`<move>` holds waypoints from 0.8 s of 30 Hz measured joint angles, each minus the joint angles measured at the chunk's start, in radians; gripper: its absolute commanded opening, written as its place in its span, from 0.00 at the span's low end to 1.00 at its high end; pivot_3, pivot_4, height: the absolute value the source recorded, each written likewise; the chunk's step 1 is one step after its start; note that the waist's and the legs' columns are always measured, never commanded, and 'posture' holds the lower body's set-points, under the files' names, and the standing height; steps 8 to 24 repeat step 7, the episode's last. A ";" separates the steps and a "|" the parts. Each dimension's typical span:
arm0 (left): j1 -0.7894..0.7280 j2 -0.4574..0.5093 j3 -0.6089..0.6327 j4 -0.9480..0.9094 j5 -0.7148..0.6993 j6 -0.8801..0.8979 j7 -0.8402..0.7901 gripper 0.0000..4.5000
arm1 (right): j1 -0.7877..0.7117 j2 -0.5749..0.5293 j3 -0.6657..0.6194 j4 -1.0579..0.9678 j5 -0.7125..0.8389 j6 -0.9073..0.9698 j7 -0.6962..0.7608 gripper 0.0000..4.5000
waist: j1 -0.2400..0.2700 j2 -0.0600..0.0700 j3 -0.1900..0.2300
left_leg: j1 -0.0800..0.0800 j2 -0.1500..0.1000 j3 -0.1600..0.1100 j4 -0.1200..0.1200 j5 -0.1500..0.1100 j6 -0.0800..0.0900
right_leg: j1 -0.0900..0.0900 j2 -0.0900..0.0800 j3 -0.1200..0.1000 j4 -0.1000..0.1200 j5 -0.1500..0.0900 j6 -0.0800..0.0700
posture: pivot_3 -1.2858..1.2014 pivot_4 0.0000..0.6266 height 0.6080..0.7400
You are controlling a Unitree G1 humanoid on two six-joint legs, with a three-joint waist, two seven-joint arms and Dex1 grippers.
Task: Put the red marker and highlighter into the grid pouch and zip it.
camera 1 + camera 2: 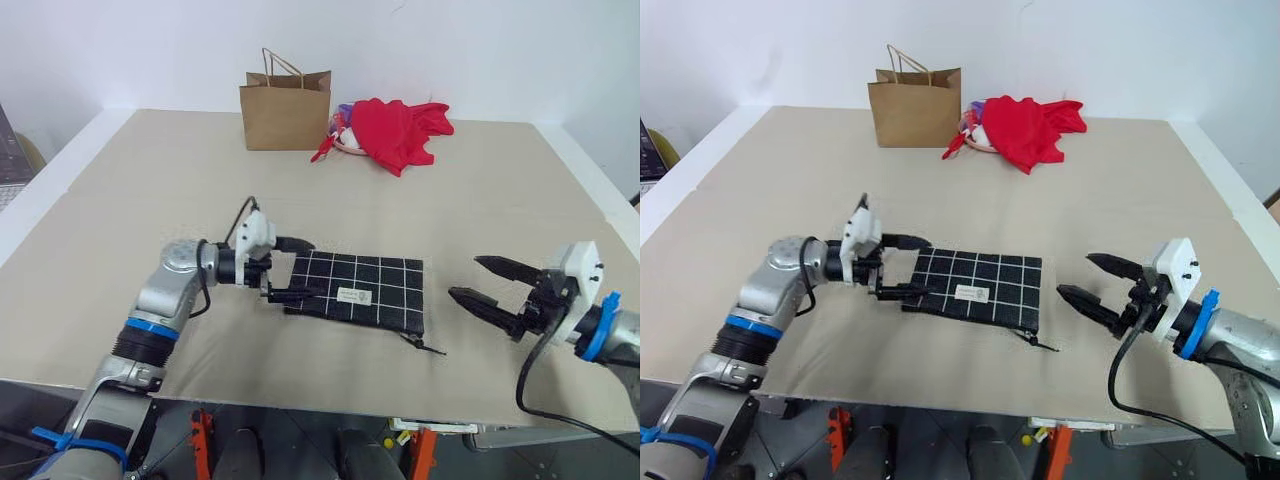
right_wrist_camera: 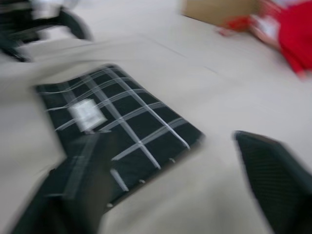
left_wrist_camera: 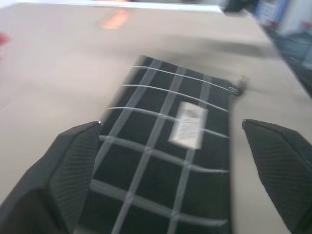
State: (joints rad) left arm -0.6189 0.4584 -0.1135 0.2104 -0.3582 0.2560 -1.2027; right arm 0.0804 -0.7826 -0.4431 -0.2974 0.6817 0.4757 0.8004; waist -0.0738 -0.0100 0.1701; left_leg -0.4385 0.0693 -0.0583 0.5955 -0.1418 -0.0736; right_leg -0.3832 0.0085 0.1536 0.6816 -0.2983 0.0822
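The wide beige desk point(image 1: 120, 200) has its left edge running back along a white border, with a broad stretch of bare surface between that edge and everything else. The left claw point(image 1: 296, 268) sits at the left short end of the flat black fabric pouch with white grid lines point(image 1: 372, 286), its two black fingers spread wide and holding nothing; one fingertip lies beside the pouch's far-left corner and the other at its near-left corner, and whether they touch the fabric cannot be told. The pouch lies flat near the desk's front edge, slightly skewed, its small white label facing up and its black zipper pull point(image 1: 428, 347) trailing off the near-right corner onto the desk. The pouch looks closed and flat; the red marker and the highlighter cannot be made out. Behind it, open desk runs back to a brown paper bag with handles point(image 1: 285, 108) standing upright near the far edge, and just to the bag's right a crumpled red cloth heap point(image 1: 398, 130) lies near it. To the right of the pouch a bare gap separates it from the right claw point(image 1: 479, 279), which hovers with its fingers wide apart and empty, pointing toward the pouch's right end. Beyond that arm, the desk's right edge lies close.
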 measured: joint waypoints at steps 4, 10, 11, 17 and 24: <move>0.115 0.031 0.016 -0.034 0.024 0.056 0.103 1.00 | 0.054 0.070 -0.060 0.003 -0.002 0.033 -0.103 0.99 | 0.000 0.000 0.000 | 0.000 0.000 0.000 -0.001 0.000 0.000 | 0.000 0.000 0.000 0.000 0.000 0.000 | 0.52 0.24 1.00; 0.164 0.031 0.023 -0.035 0.045 0.075 0.183 1.00 | 0.077 0.095 -0.066 0.007 -0.031 0.013 -0.119 0.99 | 0.001 0.000 0.000 | 0.000 0.000 0.000 0.000 0.000 0.000 | 0.000 0.000 0.000 0.000 0.000 -0.001 | 0.52 0.24 1.00; 0.164 0.031 0.023 -0.035 0.045 0.075 0.183 1.00 | 0.077 0.095 -0.066 0.007 -0.031 0.013 -0.119 0.99 | 0.001 0.000 0.000 | 0.000 0.000 0.000 0.000 0.000 0.000 | 0.000 0.000 0.000 0.000 0.000 -0.001 | 0.52 0.24 1.00; 0.164 0.031 0.023 -0.035 0.045 0.075 0.183 1.00 | 0.077 0.095 -0.066 0.007 -0.031 0.013 -0.119 0.99 | 0.001 0.000 0.000 | 0.000 0.000 0.000 0.000 0.000 0.000 | 0.000 0.000 0.000 0.000 0.000 -0.001 | 0.52 0.24 1.00; 0.164 0.031 0.023 -0.035 0.045 0.075 0.183 1.00 | 0.077 0.095 -0.066 0.007 -0.031 0.013 -0.119 0.99 | 0.001 0.000 0.000 | 0.000 0.000 0.000 0.000 0.000 0.000 | 0.000 0.000 0.000 0.000 0.000 -0.001 | 0.52 0.24 1.00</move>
